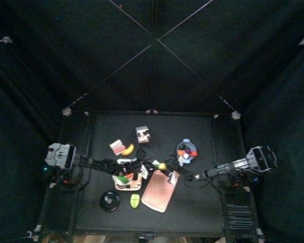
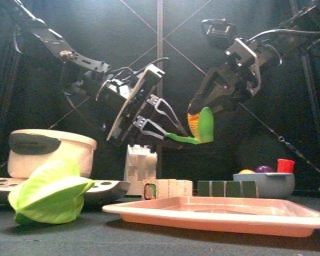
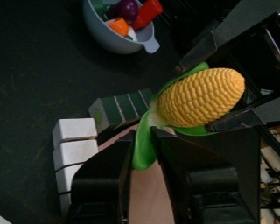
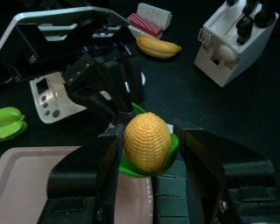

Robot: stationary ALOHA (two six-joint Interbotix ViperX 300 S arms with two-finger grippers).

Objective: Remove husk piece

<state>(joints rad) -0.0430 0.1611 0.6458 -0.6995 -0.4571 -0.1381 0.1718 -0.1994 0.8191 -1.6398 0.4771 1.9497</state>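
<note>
1. The corn cob (image 4: 149, 140) is up in the air over the middle of the bench (image 1: 193, 204), above the pink tray (image 2: 210, 212). It's mostly bare yellow kernels with green husk still hugging its base.
2. One husk piece (image 3: 143, 145) hangs off the cob's base as a long green strip. In the front view it sticks out sideways toward the left arm.
3. The right gripper (image 4: 150, 162) comes down from the upper right at a slant, and its jaws are clamped on the kernel part of the cob, one on each side, with the kernel end pointing back between them.
4. The left gripper (image 3: 146, 171) reaches in from the left, tilted gently down toward the cob. Its jaws sit on either side of that green strip, fairly close together, but I honestly can't tell if they're pinching it or just straddling it.
5. Further out on the bench: a green toy star fruit lying front left by a white appliance (image 2: 49, 150), a bowl (image 3: 119, 31) of coloured bits on the right, a banana (image 4: 160, 46) and a white block (image 4: 234, 44) at the back.
</note>
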